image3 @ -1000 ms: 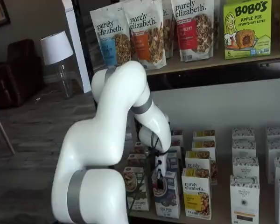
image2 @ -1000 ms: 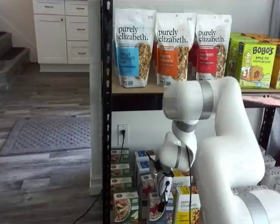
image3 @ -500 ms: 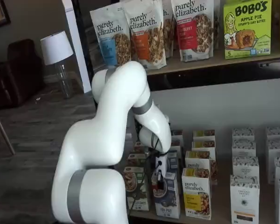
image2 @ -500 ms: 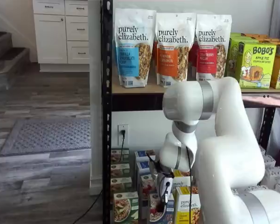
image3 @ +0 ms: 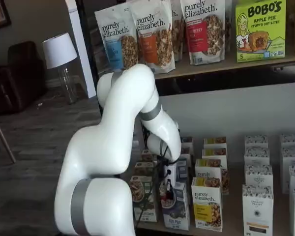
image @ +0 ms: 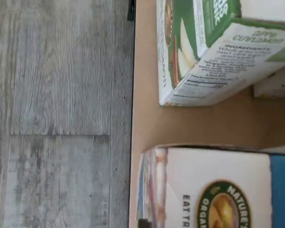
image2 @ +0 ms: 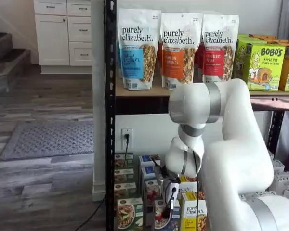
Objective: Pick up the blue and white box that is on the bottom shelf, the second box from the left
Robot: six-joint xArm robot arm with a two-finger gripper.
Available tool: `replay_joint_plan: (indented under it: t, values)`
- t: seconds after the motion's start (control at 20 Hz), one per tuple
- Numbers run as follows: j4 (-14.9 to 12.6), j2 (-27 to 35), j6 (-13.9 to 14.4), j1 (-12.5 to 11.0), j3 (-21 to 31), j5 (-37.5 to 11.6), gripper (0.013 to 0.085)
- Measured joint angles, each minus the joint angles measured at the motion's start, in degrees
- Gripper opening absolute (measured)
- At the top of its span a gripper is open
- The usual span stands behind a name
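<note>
Gripper hangs at the top of the blue and white box, which stands at the front of the bottom shelf. If its black fingers grip the box or stand apart is not clear. Green-and-white carton stands just beside, yellow-and-white carton on the other side.

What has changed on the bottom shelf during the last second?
The gripper has stayed at the top of the blue and white box and appears to be closing on it; whether it grips yet, I cannot tell. The box has not been lifted. The green-and-white carton, the yellow carton and the bags above stayed in place.
</note>
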Motion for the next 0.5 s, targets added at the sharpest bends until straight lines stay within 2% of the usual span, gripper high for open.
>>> replay_joint_plan:
  t: [0.05, 0.2, 0.25, 0.5]
  values:
    - [-0.06, 0.0, 0.07, 0.0, -0.01, 0.0, 0.053]
    - [-0.22, 0.0, 0.25, 0.06, -0.04, 0.01, 0.049]
    - [-0.22, 0.01, 0.28, 0.08, -0.07, 0.06, 0.045]
    - [-1.2, -0.09, 1.18, 0.06, -0.11, 0.63, 0.045]
